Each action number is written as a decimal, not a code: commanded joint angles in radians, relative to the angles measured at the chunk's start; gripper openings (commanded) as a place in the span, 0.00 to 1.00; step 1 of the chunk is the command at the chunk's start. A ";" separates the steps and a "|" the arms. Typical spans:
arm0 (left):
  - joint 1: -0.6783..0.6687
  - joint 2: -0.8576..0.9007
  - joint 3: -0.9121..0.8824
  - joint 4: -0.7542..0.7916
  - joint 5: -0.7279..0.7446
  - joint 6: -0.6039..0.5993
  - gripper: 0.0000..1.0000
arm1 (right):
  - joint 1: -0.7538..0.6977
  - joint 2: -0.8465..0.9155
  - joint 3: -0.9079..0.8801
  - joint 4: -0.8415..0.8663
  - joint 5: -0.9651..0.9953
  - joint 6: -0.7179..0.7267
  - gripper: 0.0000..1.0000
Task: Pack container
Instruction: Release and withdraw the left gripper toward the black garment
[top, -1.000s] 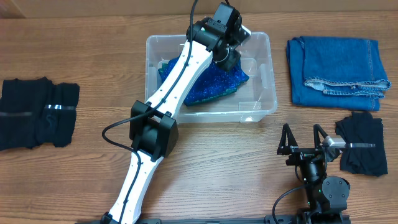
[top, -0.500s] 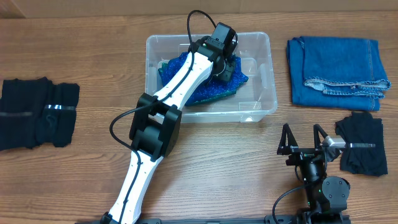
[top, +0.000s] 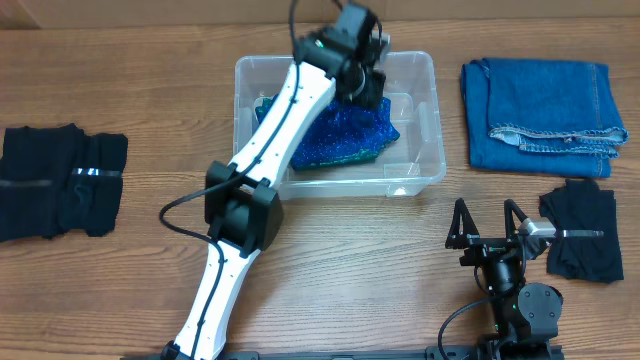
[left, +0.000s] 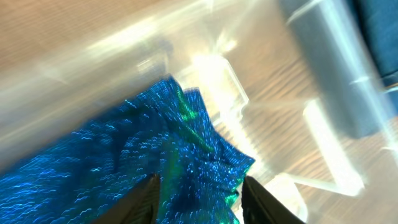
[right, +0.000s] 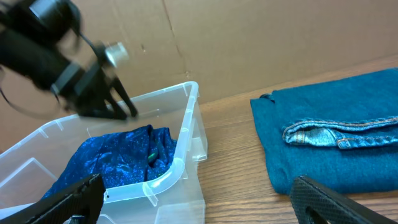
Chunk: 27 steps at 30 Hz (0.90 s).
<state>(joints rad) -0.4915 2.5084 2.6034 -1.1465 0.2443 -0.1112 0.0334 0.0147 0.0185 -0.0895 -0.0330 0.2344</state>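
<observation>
The clear plastic container (top: 420, 120) stands at the middle back of the table and holds a sparkly blue cloth (top: 345, 138). It also shows in the right wrist view (right: 186, 134), with the blue cloth (right: 118, 158) inside. My left gripper (top: 366, 82) is open and empty just above the cloth, inside the container. In the left wrist view its fingers (left: 200, 202) are apart over the blue cloth (left: 124, 162). My right gripper (top: 488, 222) is open and empty near the front right edge. Folded jeans (top: 540, 115) lie right of the container.
A black folded garment (top: 60, 180) lies at the far left. Another black garment (top: 582, 232) lies right of my right gripper. A cardboard wall (right: 249, 37) stands behind the table.
My left gripper dipped onto the blue cloth and has risen back a little toward the container's rear. The cloth lies spread in the container. The right arm has not moved.
</observation>
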 joint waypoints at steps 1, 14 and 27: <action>0.054 -0.014 0.186 -0.119 0.008 0.049 0.49 | -0.003 -0.010 -0.010 0.006 0.013 -0.007 1.00; 0.521 -0.071 0.538 -0.543 0.076 0.182 0.61 | -0.003 -0.010 -0.010 0.006 0.013 -0.007 1.00; 0.632 -0.410 0.282 -0.543 -0.317 0.156 0.88 | -0.003 -0.010 -0.010 0.006 0.013 -0.007 1.00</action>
<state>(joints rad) 0.1139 2.1517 3.0158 -1.6844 0.0845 0.0463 0.0334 0.0147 0.0185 -0.0895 -0.0326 0.2344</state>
